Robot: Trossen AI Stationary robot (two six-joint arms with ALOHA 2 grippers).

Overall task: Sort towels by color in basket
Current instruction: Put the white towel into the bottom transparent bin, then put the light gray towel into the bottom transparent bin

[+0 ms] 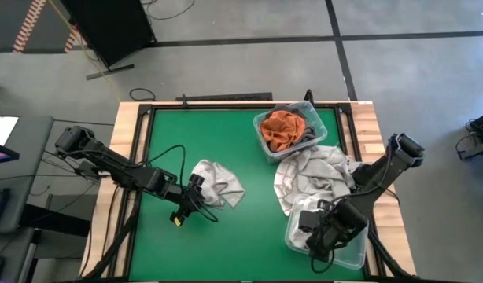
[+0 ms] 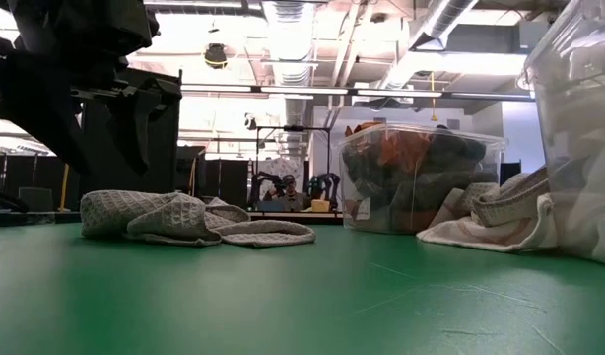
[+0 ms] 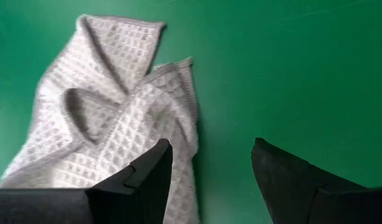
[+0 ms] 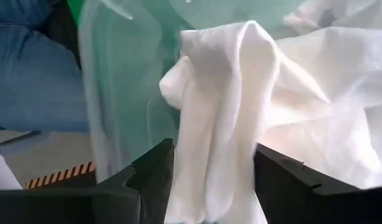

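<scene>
A light grey waffle towel point(image 1: 219, 183) point(image 3: 116, 106) lies crumpled on the green table point(image 1: 249, 236). My left gripper point(image 1: 196, 187) point(image 3: 209, 146) hovers open just beside its edge, clear of it. My right gripper point(image 1: 308, 224) point(image 4: 213, 149) stands open over a clear bin point(image 1: 348, 259) at the near right. A white towel point(image 4: 228, 93) is heaped in the bin under the fingers. A clear basket point(image 1: 258, 134) at the far side holds a rust orange towel point(image 1: 281, 130) and a dark grey one point(image 1: 311, 127).
A pile of pale towels point(image 1: 312, 173) point(image 2: 490, 212) lies between the far basket and the near bin, leaning on both. A person's leg in blue jeans point(image 4: 29, 74) stands just off the table beside the bin. Bare green table lies in the middle and at the near left.
</scene>
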